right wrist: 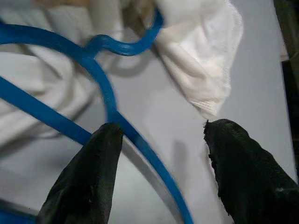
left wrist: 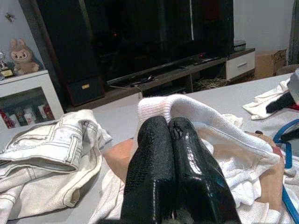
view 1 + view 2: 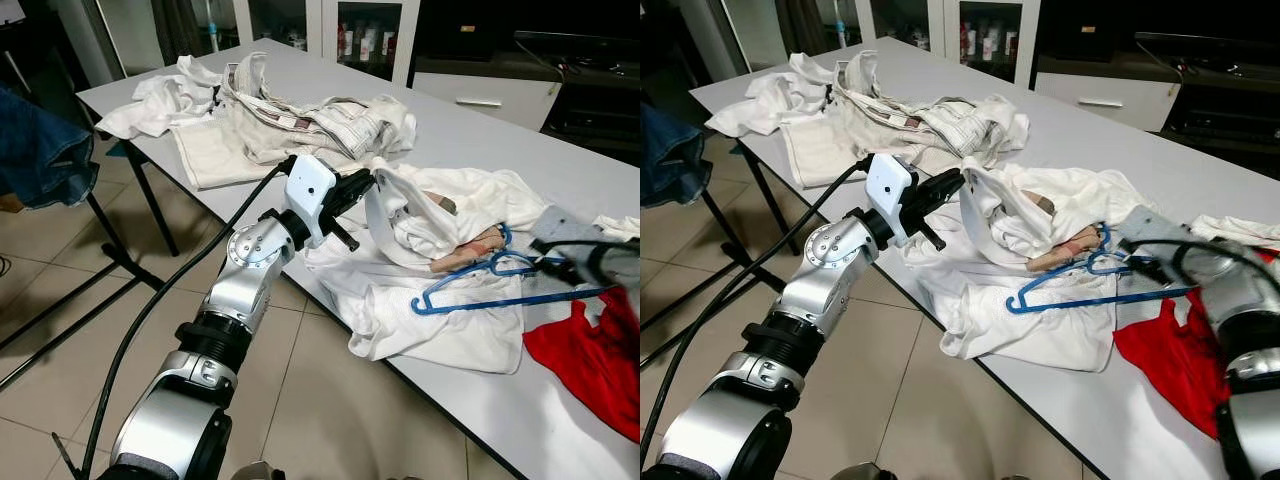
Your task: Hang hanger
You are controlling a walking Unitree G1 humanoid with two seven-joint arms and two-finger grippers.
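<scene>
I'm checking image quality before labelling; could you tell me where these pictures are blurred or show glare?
Left eye view: the right gripper is smeared by motion; the table stays sharp. Right wrist view: the blue hanger and white shirt look soft. Left wrist view: glossy highlights on the left gripper, dark cabinets behind.
</scene>
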